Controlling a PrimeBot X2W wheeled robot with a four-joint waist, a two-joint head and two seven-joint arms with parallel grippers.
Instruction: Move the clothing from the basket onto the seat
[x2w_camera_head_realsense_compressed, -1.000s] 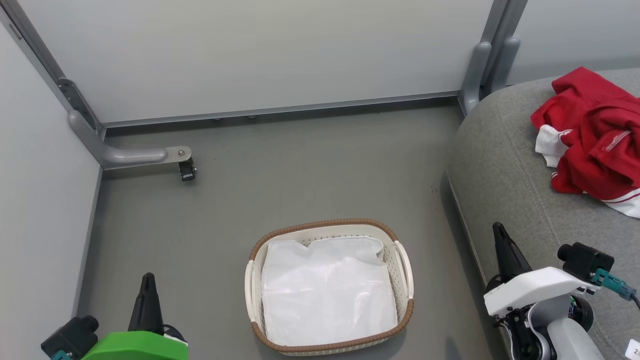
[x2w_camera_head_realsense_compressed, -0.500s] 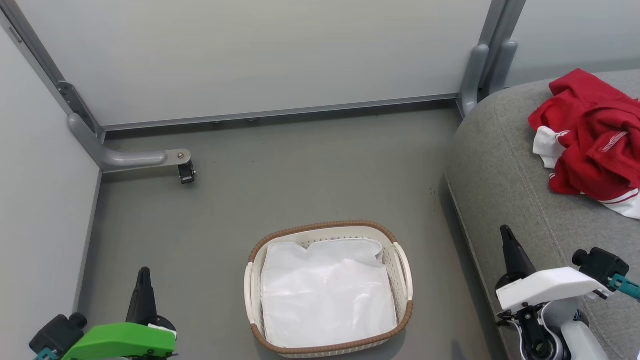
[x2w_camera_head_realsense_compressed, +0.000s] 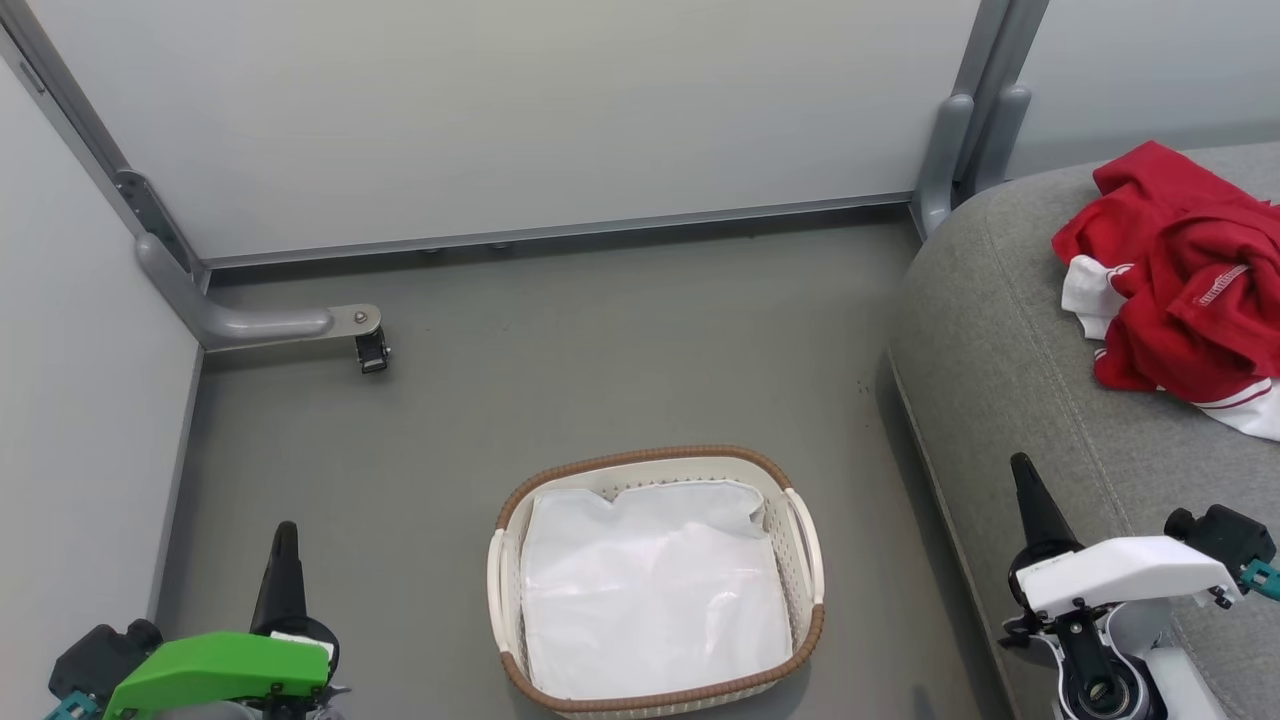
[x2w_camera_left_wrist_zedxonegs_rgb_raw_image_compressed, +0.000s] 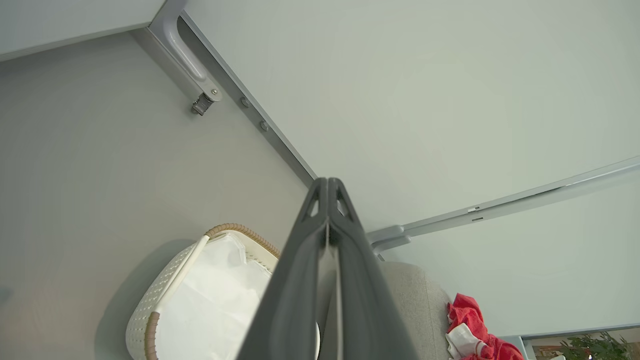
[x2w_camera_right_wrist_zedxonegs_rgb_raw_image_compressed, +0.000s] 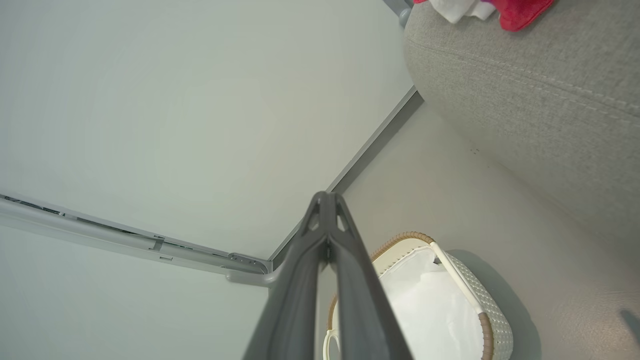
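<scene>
The red clothing (x2w_camera_head_realsense_compressed: 1185, 275) lies crumpled on the grey seat (x2w_camera_head_realsense_compressed: 1010, 330) at the right, its white trim showing; it also appears in the left wrist view (x2w_camera_left_wrist_zedxonegs_rgb_raw_image_compressed: 472, 332) and the right wrist view (x2w_camera_right_wrist_zedxonegs_rgb_raw_image_compressed: 515, 10). The cream basket (x2w_camera_head_realsense_compressed: 805, 545) stands on the floor at bottom centre and holds just a flat white lining sheet (x2w_camera_head_realsense_compressed: 650, 585). My left gripper (x2w_camera_head_realsense_compressed: 284, 535) is shut and empty at the lower left, left of the basket. My right gripper (x2w_camera_head_realsense_compressed: 1022, 472) is shut and empty at the lower right, over the seat's front edge.
Pale partition walls close the back and left. A grey metal foot with a small caster (x2w_camera_head_realsense_compressed: 370, 350) juts onto the floor at the left. Another grey post (x2w_camera_head_realsense_compressed: 945, 150) stands by the seat's back corner. Bare grey floor (x2w_camera_head_realsense_compressed: 620, 340) lies between the basket and the wall.
Both grippers have moved only slightly in the head view, the left one up and left, the right one shifting right. The picture has shifted slightly. The clothing and basket lie as before.
</scene>
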